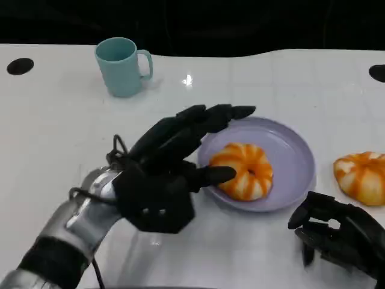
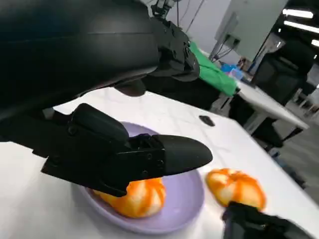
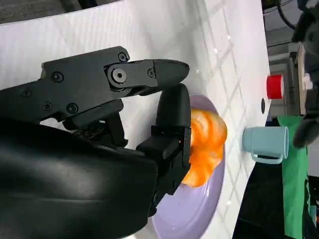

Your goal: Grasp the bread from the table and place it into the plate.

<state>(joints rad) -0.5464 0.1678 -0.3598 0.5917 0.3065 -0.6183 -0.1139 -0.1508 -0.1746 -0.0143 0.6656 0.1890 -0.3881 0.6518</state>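
Nearest the robot, its right hand [image 1: 337, 235] rests low on the white tabletop [image 1: 54, 138], fingers curled inward with nothing in them. The left hand [image 1: 171, 171] hovers beside the lavender plate [image 1: 295, 153], fingers spread wide and empty, fingertips reaching over the plate's near rim. Just past the thumb, an orange-and-white striped bread ring [image 1: 243, 170] lies on the plate, apart from the hand. A second striped bread ring [image 1: 361, 176] sits on the tabletop, just beside the plate on the robot's right. Further back stands a teal mug [image 1: 122, 66], upright, well apart from the plate.
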